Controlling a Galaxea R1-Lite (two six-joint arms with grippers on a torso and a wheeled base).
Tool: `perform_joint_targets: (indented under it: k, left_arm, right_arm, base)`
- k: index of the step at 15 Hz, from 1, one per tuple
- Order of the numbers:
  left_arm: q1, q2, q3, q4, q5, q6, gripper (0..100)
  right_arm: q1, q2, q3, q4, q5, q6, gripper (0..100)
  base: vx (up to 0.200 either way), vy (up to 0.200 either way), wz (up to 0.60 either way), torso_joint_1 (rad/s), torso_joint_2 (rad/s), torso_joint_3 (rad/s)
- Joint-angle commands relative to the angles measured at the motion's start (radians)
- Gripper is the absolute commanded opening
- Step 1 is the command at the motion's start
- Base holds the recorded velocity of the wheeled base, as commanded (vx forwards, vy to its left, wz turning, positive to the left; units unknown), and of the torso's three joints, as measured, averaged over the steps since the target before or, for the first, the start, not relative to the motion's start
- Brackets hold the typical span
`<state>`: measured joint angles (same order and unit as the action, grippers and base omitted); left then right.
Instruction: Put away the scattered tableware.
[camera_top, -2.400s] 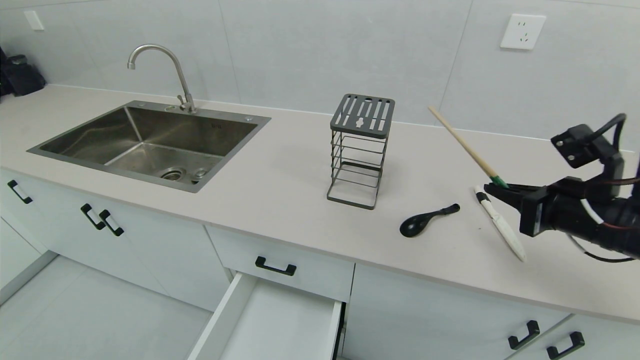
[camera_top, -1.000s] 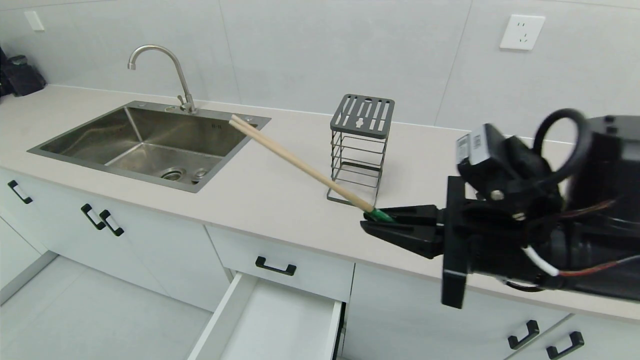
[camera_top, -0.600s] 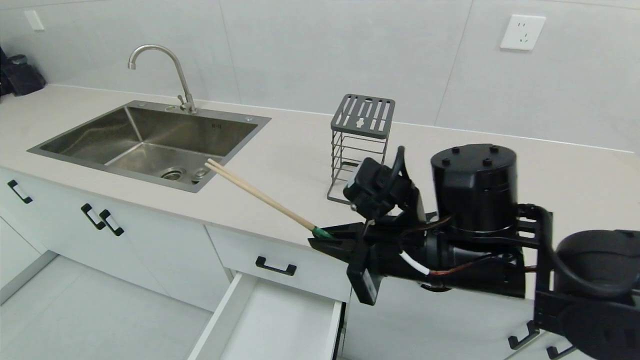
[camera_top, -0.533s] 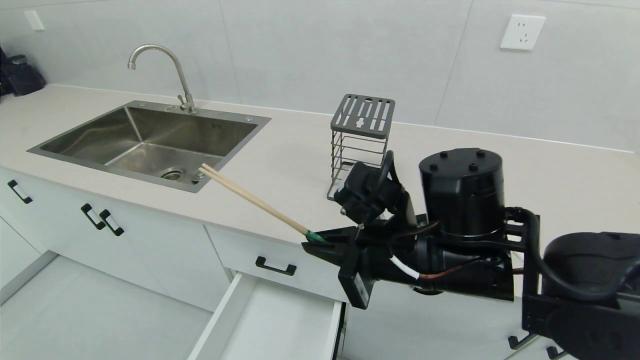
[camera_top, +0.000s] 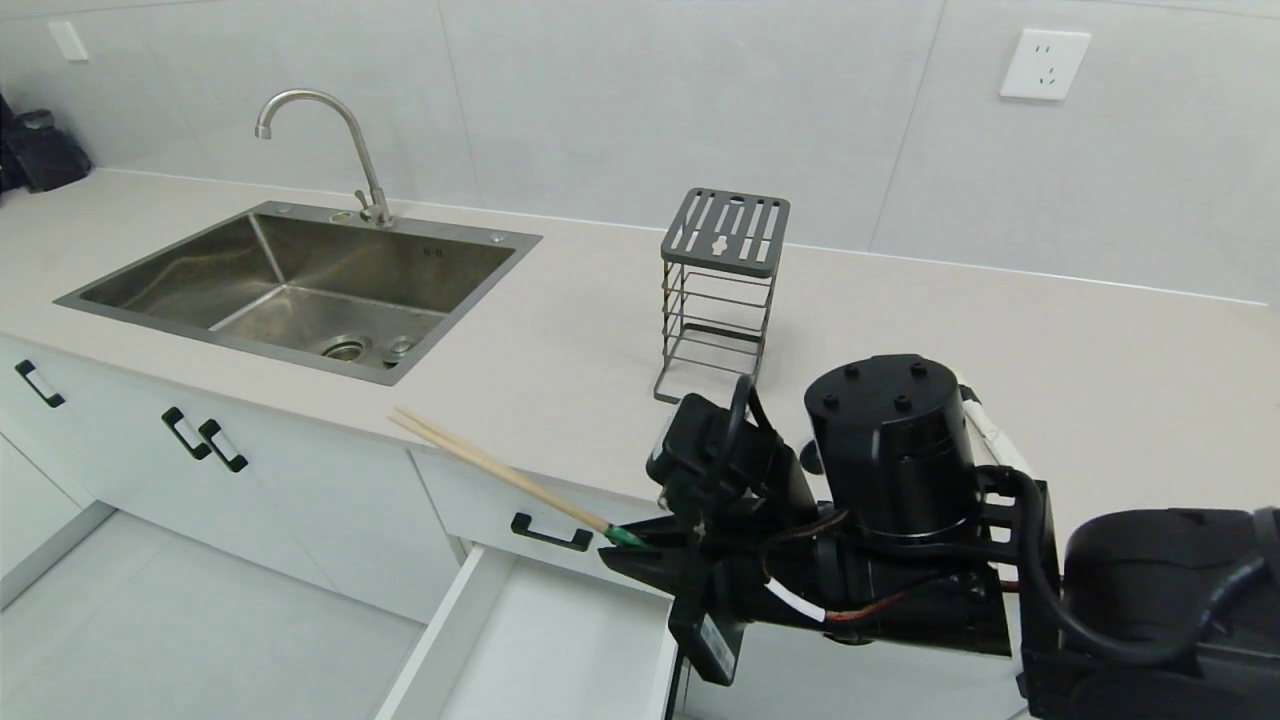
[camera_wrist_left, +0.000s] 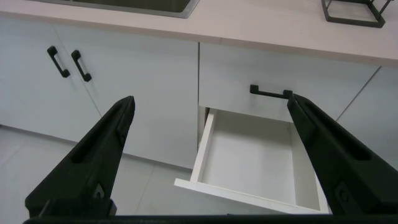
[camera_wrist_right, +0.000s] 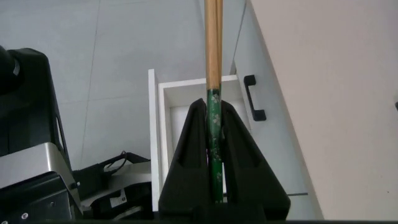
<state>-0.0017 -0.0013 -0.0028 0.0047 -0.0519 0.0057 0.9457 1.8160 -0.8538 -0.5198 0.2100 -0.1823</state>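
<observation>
Here, an open drawer (camera_top: 560, 640) underlies the pale counter (camera_top: 560, 370).

The head camera looks down over the counter (camera_top: 560, 360), sink (camera_top: 300, 265) at ten o'clock, open drawer (camera_top: 540, 650) at six. The left wrist camera faces that drawer from farther out. The right wrist camera sights closely along the chopsticks (camera_wrist_right: 214, 50) onto it too.

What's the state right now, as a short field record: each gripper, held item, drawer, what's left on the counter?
Right gripper: shut on chopsticks at their green end, by the open drawer
Left gripper: open, empty
Drawer: pulled out, nothing seen inside
Counter: white utensil partly hidden; wire rack upright
</observation>
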Motion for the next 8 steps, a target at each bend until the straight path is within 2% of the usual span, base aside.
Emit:
perform_joint_targets:
  k: [1, 3, 8]
  left_arm:
    - [0.000, 0.001, 0.000, 0.000, 0.000, 0.000, 100]
    - [0.000, 0.001, 0.000, 0.000, 0.000, 0.000, 100]
    - [0.000, 0.001, 0.000, 0.000, 0.000, 0.000, 100]
  right_arm:
    - [0.022, -0.015, 0.027, -0.002, -0.017, -0.005, 0]
    - [0.034, -0.026, 0.065, -0.017, -0.060, -0.034, 0]
    - [0.057, -0.021, 0.070, -0.028, -0.060, -0.105, 0]
  base:
    - [0.000, 0.000, 0.00, 0.000, 0.00, 0.000]
    - [0.000, 0.000, 0.00, 0.000, 0.00, 0.000]
    - [0.000, 0.000, 0.00, 0.000, 0.00, 0.000]
